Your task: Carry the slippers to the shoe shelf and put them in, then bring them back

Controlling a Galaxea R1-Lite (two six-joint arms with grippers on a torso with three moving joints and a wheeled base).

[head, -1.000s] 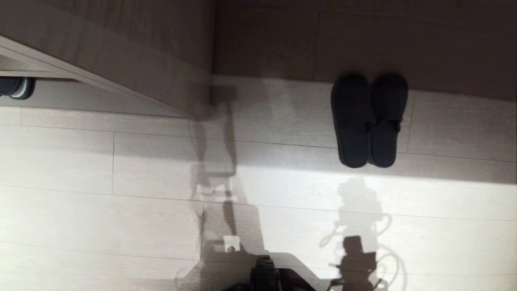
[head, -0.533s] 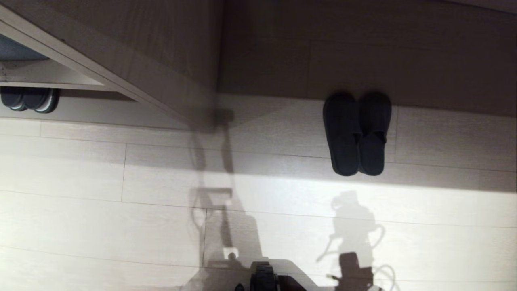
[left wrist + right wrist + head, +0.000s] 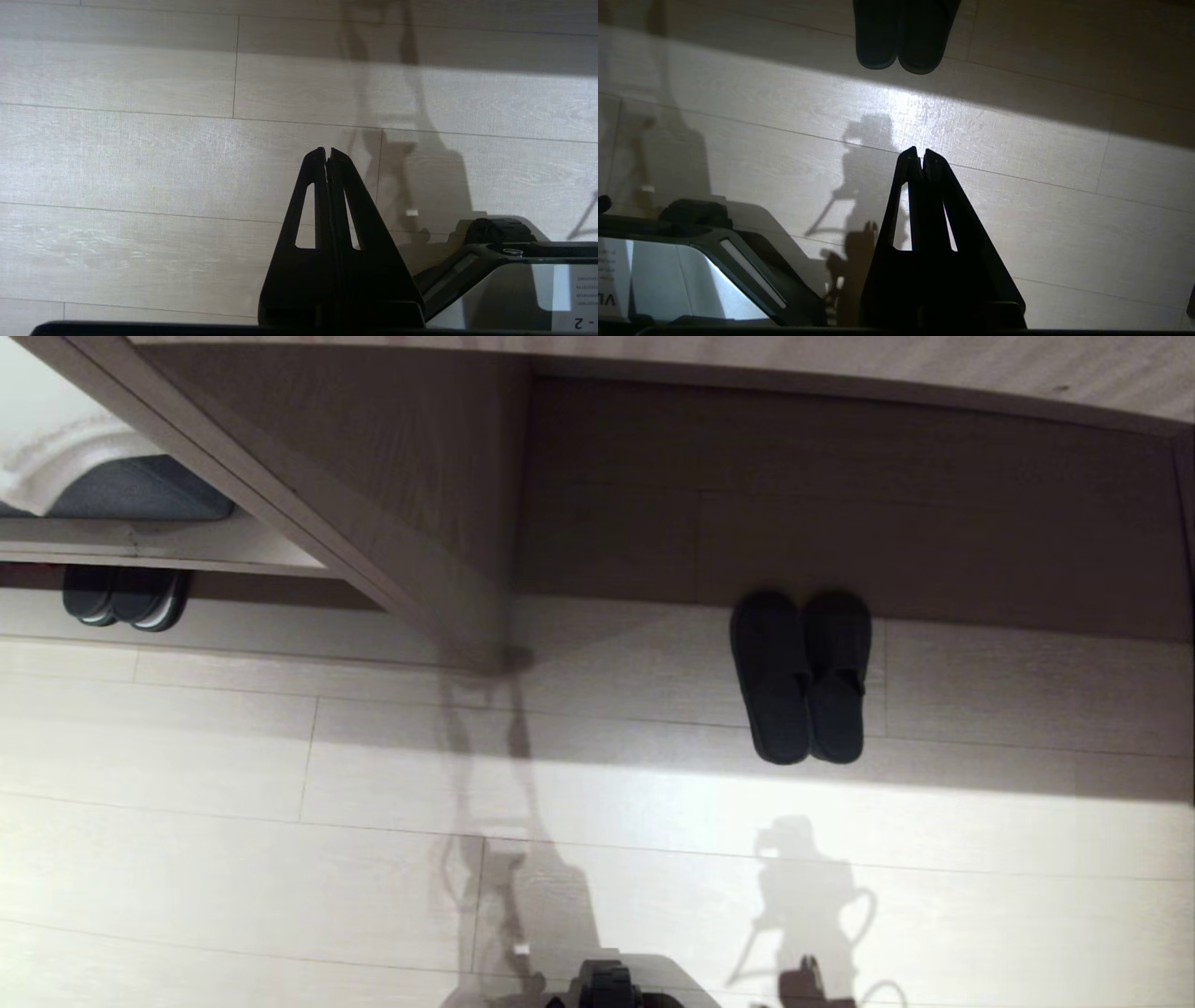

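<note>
Jaws sat together on both my left gripper (image 3: pixel 327 150) and right gripper (image 3: pixel 920 150), empty, since the slippers (image 3: pixel 801 677) lay well ahead on the floor (image 3: pixel 233 859).

Both grippers look alike: the left gripper (image 3: pixel 327 151) and the right gripper (image 3: pixel 920 153) are matte black, each made of two long tapering fingers that narrow to blunt tips, with a slim triangular cut-out through each finger. Beside each sits the robot's base (image 3: pixel 490 261), a dark rounded frame around a pale panel with small printed lettering. A black ribbed knob (image 3: pixel 605 983) rises from the base's front edge.
</note>
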